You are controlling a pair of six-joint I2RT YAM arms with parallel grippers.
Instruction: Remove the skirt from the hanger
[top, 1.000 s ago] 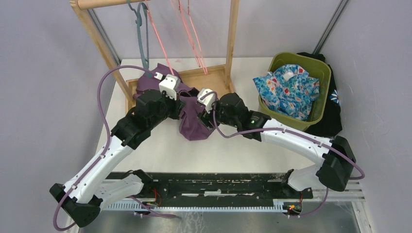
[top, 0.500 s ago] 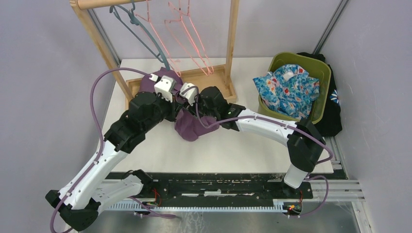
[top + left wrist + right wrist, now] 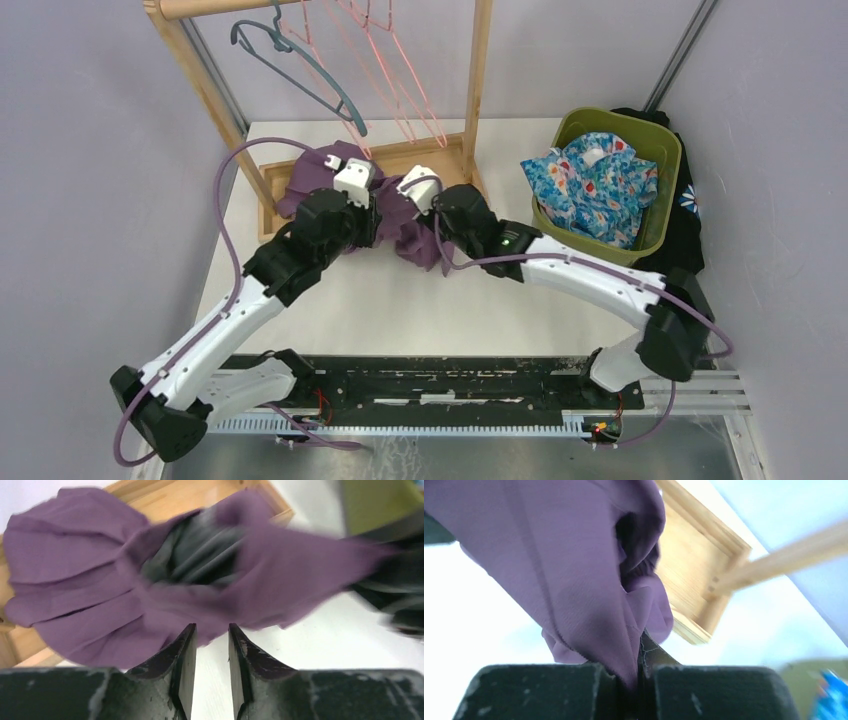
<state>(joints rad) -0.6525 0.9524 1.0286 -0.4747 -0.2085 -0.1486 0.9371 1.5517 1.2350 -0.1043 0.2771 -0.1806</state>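
1. The purple skirt (image 3: 405, 235) is off the hangers. It lies heaped at about 10 o'clock on the tabletop (image 3: 450, 300), partly over the flat wooden base (image 3: 440, 158) of the rack and partly on the white surface.
2. The right hand (image 3: 636, 672) is pinched closed on a fold of the skirt. In its wrist view the cloth runs straight down into the closed jaws and drapes away toward 11 o'clock.
3. The left hand (image 3: 211, 630) stands narrowly parted and grips nothing. White tabletop shows through the gap, and the skirt's edge lies just past the fingertips at 12 o'clock.
4. From above, the two hands sit close together at the heap, the left on its 9 o'clock side and the right on its 3 o'clock side.
5. A grey-blue hanger (image 3: 300, 65) hangs tilted from the rail (image 3: 220, 8) at 11 o'clock, apart from the skirt. Pink hangers (image 3: 400, 75) hang just beside it.
6. A green bin (image 3: 620, 122) at 2 o'clock holds blue floral cloth (image 3: 590, 190). A black garment (image 3: 690, 240) lies against the bin's 3 o'clock side.
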